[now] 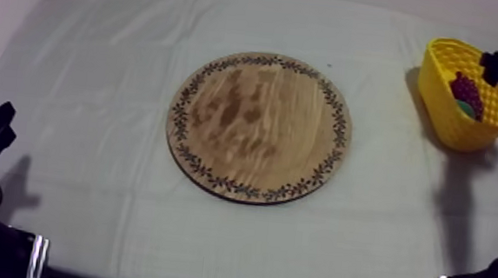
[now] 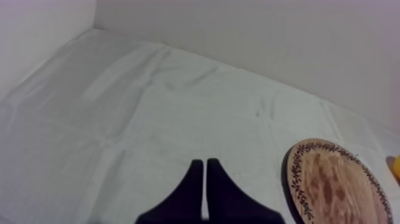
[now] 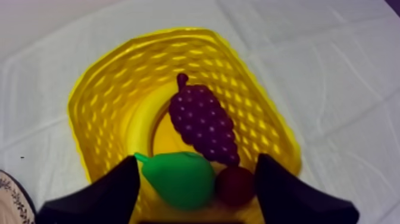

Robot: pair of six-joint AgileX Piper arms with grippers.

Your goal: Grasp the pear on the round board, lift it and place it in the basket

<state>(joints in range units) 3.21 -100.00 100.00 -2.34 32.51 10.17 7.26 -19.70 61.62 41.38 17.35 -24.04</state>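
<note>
Pear [image 3: 178, 179] lies in yellow basket [image 1: 480, 137], 2 o'clock of bare wooden board [image 1: 259, 126]; placing looks done. Over it right jaws spread; left jaws pressed together.

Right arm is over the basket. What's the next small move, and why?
Probably lift the right gripper straight up, clear of the yellow basket. Its fingers stand apart, closed on nothing. The pear lies in the basket, off the wooden board, beside the bunch of grapes and the small red fruit, so the placing looks done.
</note>
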